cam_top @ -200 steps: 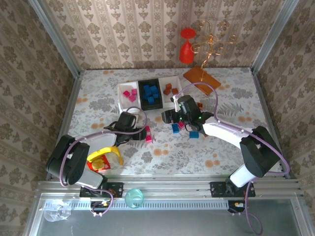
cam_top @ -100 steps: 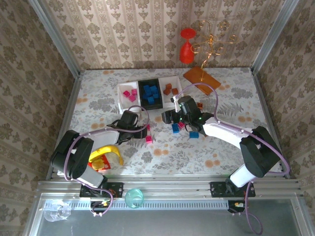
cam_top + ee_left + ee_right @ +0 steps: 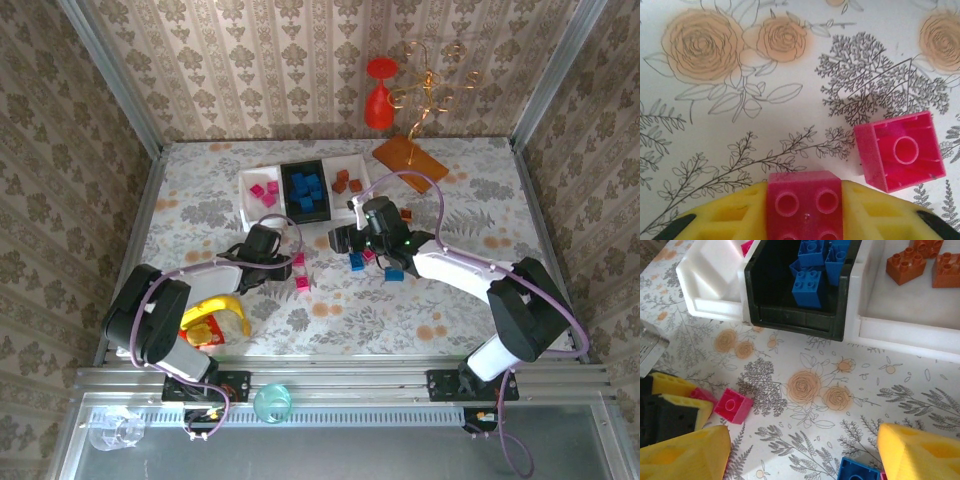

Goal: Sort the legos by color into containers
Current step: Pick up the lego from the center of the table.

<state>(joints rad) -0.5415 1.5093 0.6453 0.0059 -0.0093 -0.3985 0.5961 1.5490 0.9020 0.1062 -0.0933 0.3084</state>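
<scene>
My left gripper (image 3: 805,207) is closing on a magenta-pink lego (image 3: 805,200), between its yellow fingers just above the table. A second pink lego (image 3: 900,150) lies upside down to its right. In the top view the left gripper (image 3: 292,262) sits left of centre. The right gripper (image 3: 340,240) stands open, its yellow fingers (image 3: 685,455) wide apart over bare cloth. A blue lego (image 3: 857,471) lies near its right finger. Ahead stand three trays side by side: white with pink legos (image 3: 259,190), black with blue legos (image 3: 807,280), white with brown-orange legos (image 3: 905,265).
Loose blue and pink legos (image 3: 360,258) and a brown-orange one (image 3: 405,214) lie under the right arm. A yellow-and-red toy (image 3: 210,322) sits by the left arm's base. At the back are an orange-brown board (image 3: 410,155), a red goblet (image 3: 378,95) and a wire stand (image 3: 430,85).
The left arm has shifted slightly, its gripper closing on the pink lego. The right arm has hardly moved.
</scene>
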